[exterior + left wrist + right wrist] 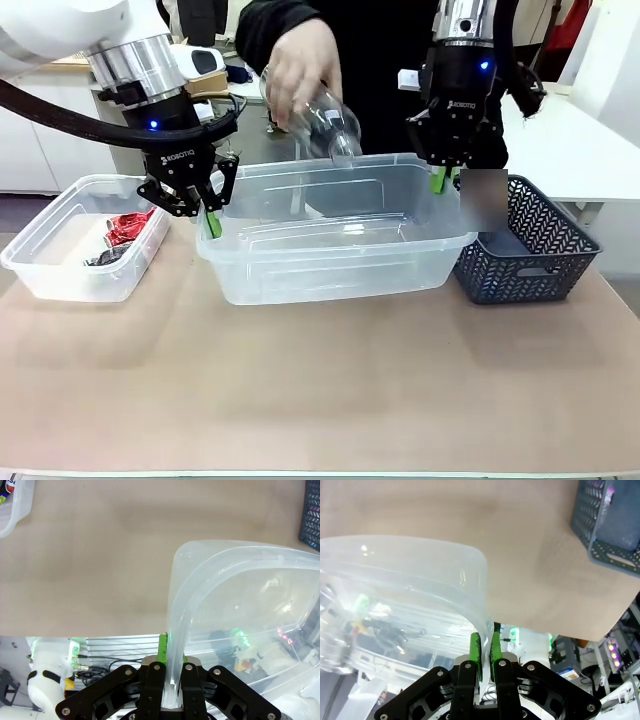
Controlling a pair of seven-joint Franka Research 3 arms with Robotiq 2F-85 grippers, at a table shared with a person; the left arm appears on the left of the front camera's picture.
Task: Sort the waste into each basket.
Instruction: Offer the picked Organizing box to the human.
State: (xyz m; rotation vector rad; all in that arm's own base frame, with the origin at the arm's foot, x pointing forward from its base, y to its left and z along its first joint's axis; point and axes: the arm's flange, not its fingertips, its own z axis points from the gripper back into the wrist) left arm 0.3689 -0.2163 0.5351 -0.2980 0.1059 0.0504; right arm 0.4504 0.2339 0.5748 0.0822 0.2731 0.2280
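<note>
Clear bottle (325, 122) in person's hand (303, 62), tilted neck-down just above big clear tub (335, 250), which hangs off the surface betw. both claws: left claw (211, 222) clamped on its left rim, right claw (442, 178) clamped on right rim.

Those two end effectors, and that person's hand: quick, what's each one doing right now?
Left end effector: shut on the clear tub's rim.
Right end effector: shut on the same rim.
Person's hand: holding a clear bottle over the tub.
</note>
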